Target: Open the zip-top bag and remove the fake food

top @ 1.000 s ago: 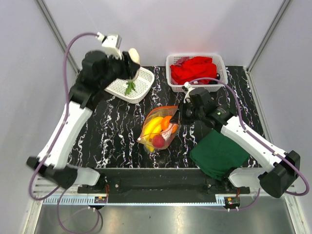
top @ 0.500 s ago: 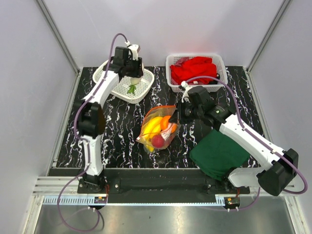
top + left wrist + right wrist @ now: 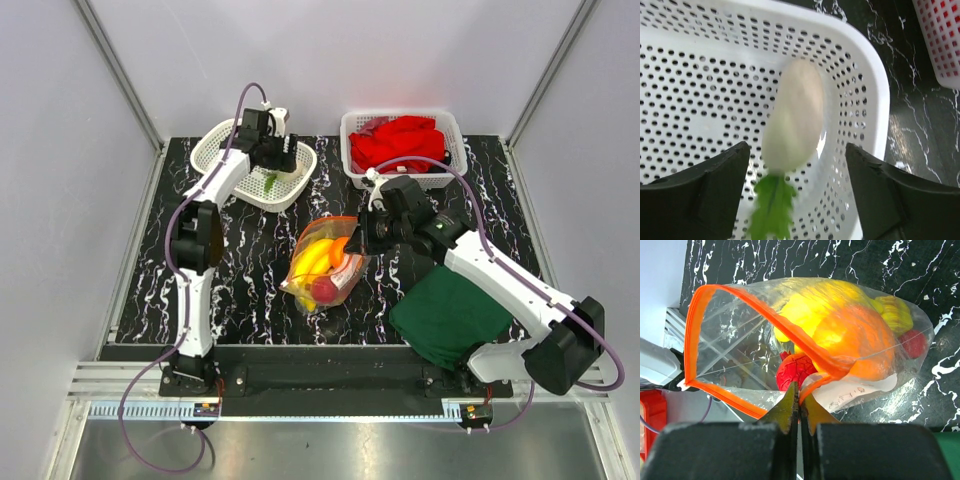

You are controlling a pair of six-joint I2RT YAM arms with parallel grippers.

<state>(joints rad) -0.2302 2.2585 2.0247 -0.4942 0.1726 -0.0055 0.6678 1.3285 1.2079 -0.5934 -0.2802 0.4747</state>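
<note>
My left gripper [image 3: 796, 150] hangs over the white basket [image 3: 875, 100] at the far left of the table, jaws spread wide. The pale white piece [image 3: 795, 115] with its green leaf lies between them, touching neither finger, so I judge one item delivered. My right gripper [image 3: 799, 405] is pinched closed on the orange-red zip strip [image 3: 695, 325] of the zip-top bag [image 3: 325, 262], mid-table, holding its mouth open. Yellow bananas [image 3: 805, 305], an orange [image 3: 855, 340], a red dragon fruit [image 3: 795, 370] and a red apple [image 3: 912, 344] are inside. Most of the fake food is left to remove.
</note>
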